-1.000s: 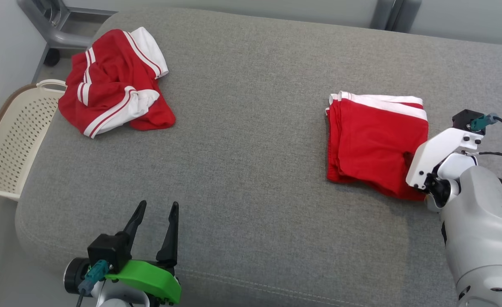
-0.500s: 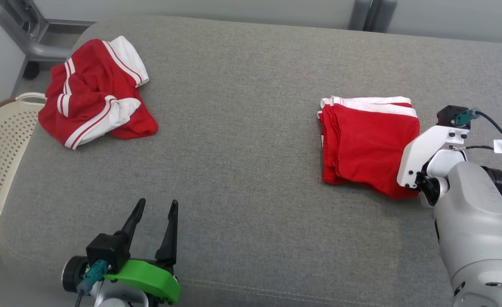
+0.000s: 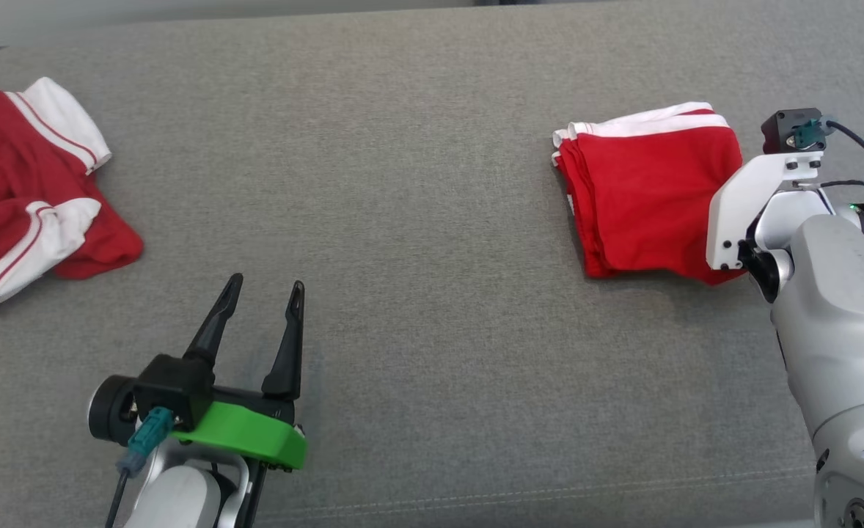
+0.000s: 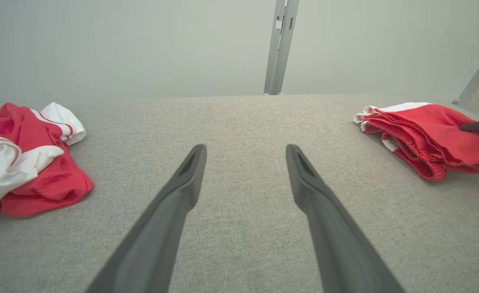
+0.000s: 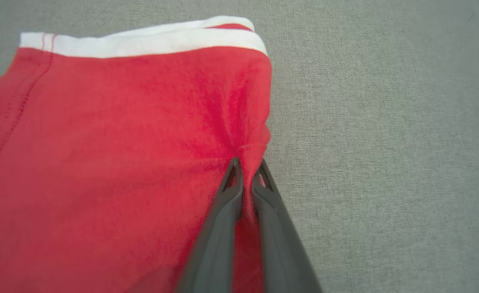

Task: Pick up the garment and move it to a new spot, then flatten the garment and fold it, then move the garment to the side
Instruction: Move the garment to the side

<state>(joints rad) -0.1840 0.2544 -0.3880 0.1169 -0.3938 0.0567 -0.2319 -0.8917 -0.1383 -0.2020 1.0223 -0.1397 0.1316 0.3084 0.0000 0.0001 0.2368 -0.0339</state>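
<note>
A grey cushion (image 3: 432, 183) with a stitched seam along its near edge carries two things, well apart: a folded red garment (image 3: 645, 198) with white trim at the right, and a crumpled red-and-white garment (image 3: 21, 191) at the left.

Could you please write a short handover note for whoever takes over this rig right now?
Right gripper: shut on an edge of the folded garment.
Left gripper: open, empty, over the grey cushion.
The folded garment lies at the robot's right; a crumpled garment lies at its left.
Done: folding.
Left to do: move the folded garment to the side, then release.
</note>
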